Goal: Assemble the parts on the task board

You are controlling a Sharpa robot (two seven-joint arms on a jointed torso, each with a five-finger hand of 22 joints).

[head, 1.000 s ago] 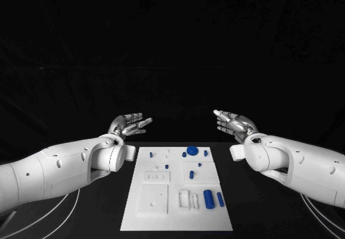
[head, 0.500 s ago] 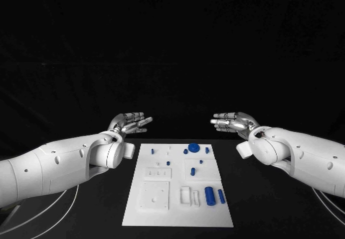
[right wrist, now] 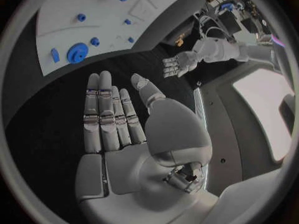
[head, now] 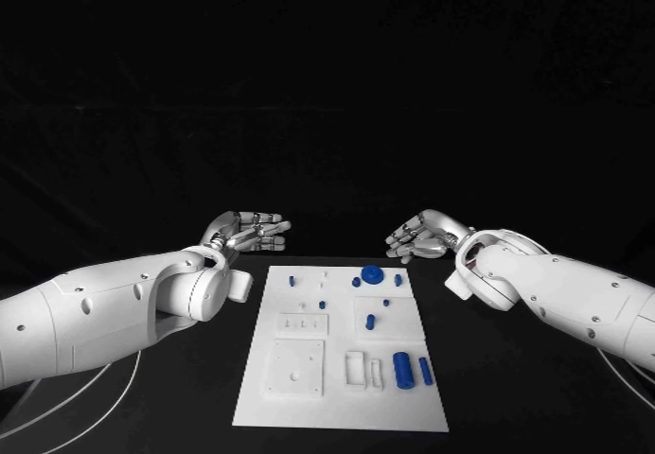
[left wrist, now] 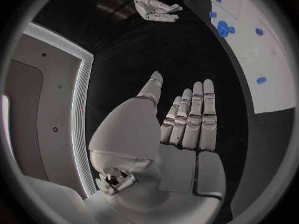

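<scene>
The white task board [head: 308, 392] lies in the middle of the black table, also seen in the wrist views [left wrist: 274, 74] [right wrist: 69, 10]. Blue parts lie on it: a round disc [head: 371, 274] [right wrist: 77, 52] [left wrist: 222, 29] at the far end, a thick cylinder [head: 403, 370] and a thinner bar [head: 425, 370] near the front right, and several small pegs [head: 368, 322]. My left hand [head: 246, 232] [left wrist: 187, 119] hovers off the board's far left corner, fingers straight, holding nothing. My right hand [head: 423, 236] [right wrist: 115, 119] hovers off the far right corner, flat and holding nothing.
White raised blocks and recessed plates [head: 296, 369] sit on the board's left and front. Black table surface [head: 150, 407] runs along both sides of the board. A dark curtain backs the scene.
The left hand has barely moved; the right has turned toward palm-down and drawn slightly inward toward the board's far end. The head view has shifted a little. No part has moved.
</scene>
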